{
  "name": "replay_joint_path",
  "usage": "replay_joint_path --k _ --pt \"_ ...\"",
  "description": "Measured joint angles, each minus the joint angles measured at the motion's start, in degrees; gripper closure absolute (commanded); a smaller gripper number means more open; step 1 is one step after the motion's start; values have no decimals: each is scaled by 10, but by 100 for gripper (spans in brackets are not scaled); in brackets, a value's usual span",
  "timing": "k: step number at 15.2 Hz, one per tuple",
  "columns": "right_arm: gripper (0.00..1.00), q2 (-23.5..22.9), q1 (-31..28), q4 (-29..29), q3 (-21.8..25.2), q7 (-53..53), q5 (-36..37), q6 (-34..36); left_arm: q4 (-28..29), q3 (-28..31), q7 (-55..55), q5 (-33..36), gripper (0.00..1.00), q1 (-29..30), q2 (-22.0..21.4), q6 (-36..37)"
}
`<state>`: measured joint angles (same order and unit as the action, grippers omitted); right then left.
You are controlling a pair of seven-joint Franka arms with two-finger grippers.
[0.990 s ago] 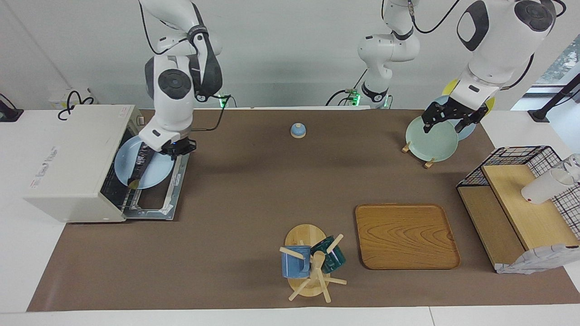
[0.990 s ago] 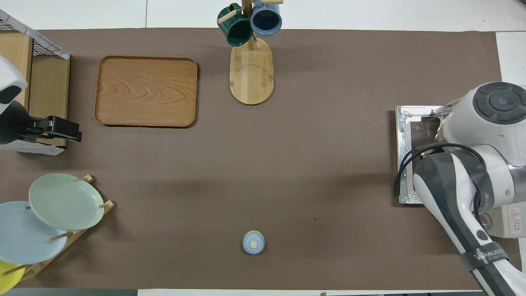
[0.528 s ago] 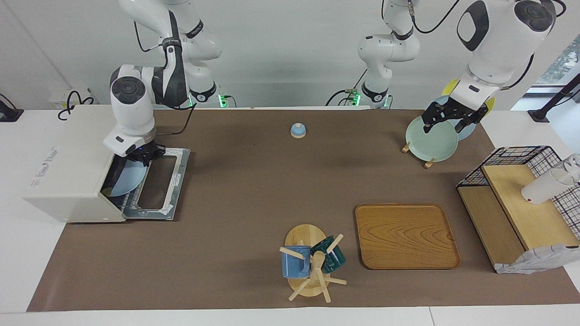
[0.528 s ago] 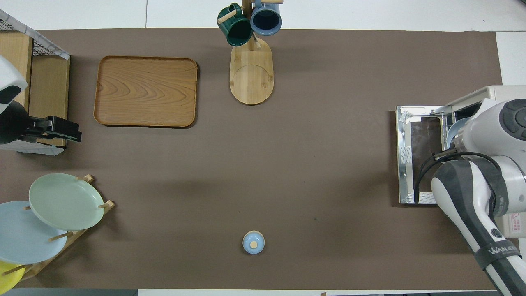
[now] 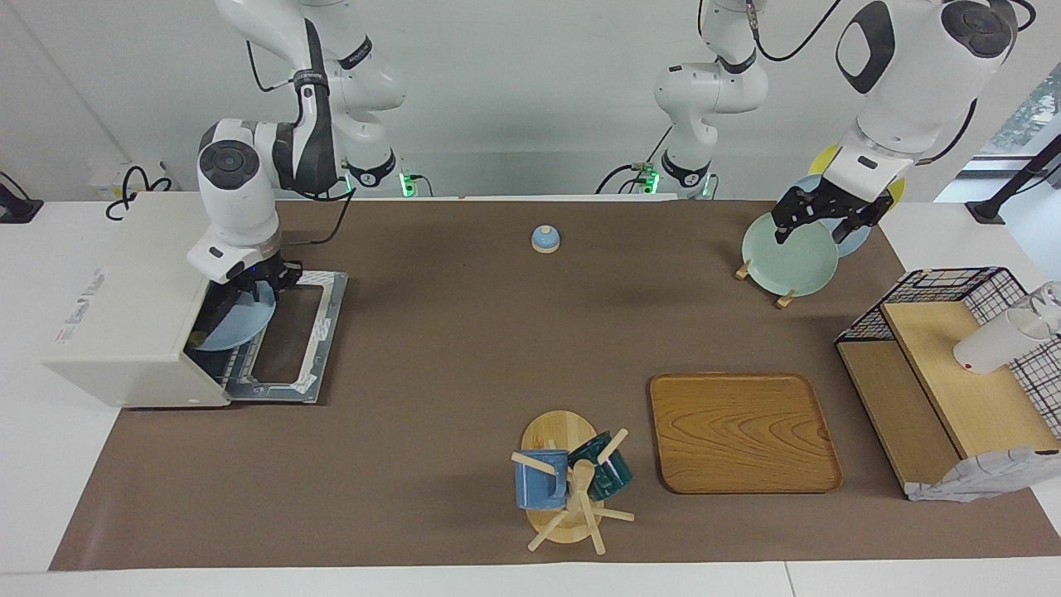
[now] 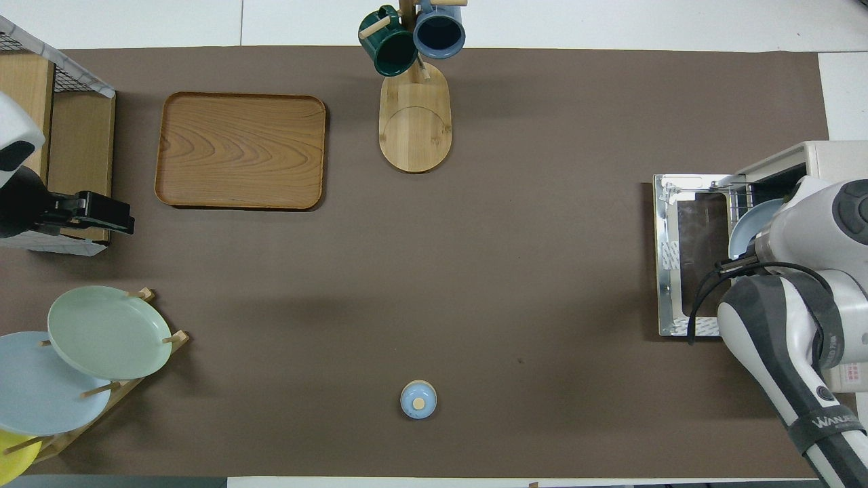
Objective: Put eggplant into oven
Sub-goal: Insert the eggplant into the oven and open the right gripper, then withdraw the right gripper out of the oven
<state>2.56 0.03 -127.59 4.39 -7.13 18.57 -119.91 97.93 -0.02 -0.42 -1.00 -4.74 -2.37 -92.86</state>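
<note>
The light green plate (image 6: 108, 332), the pale blue plate (image 6: 41, 386) and the yellow plate (image 6: 10, 457) lean in a wooden plate rack (image 6: 178, 337). It sits at the counter's (image 6: 515, 271) corner nearest the robots, at the left arm's end. The left gripper (image 5: 816, 224) hangs in the air over that end of the counter, spread and empty, with its arm waiting. A small blue lid (image 6: 418, 400) with a wooden knob sits near the middle of the edge closest to the robots.

The oven (image 5: 124, 307) stands at the right arm's end, about midway along that short edge. Its door (image 5: 286, 332) is folded down flat on the counter. The right gripper (image 5: 249, 286) is at the oven's mouth, right at the rim of a light blue dish (image 5: 239, 325) on the wire rack, partly inside. I cannot tell whether it pinches the rim or has let go. The eggplant (image 5: 199, 336) is inside the oven, on the dish. It is nearly lost against the dark interior, and only a brownish tip shows.

Farther out, a wooden tray (image 6: 241, 150) lies flat. A wire-and-wood shelf (image 5: 953, 390) sits beside it against the left arm's short edge, with a white cup (image 5: 995, 344) lying on it. At the middle of the edge farthest from the robots is a mug stand (image 6: 415, 122), holding a green mug (image 6: 386, 47) and a blue mug (image 6: 439, 30).
</note>
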Motion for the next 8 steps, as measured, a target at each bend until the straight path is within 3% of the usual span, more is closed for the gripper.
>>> replay_joint_path --k 2,3,4,8 --pt "69 2 1 9 -6 0 -7 22 0 0 0 0 0 0 0 0" --pt "88 2 6 22 -11 0 -22 38 0 0 0 0 0 0 0 0" --pt "100 2 16 39 -15 0 -37 53 0 0 0 0 0 0 0 0" --pt "100 -5 79 69 -20 50 -62 61 0 0 0 0 0 0 0 0"
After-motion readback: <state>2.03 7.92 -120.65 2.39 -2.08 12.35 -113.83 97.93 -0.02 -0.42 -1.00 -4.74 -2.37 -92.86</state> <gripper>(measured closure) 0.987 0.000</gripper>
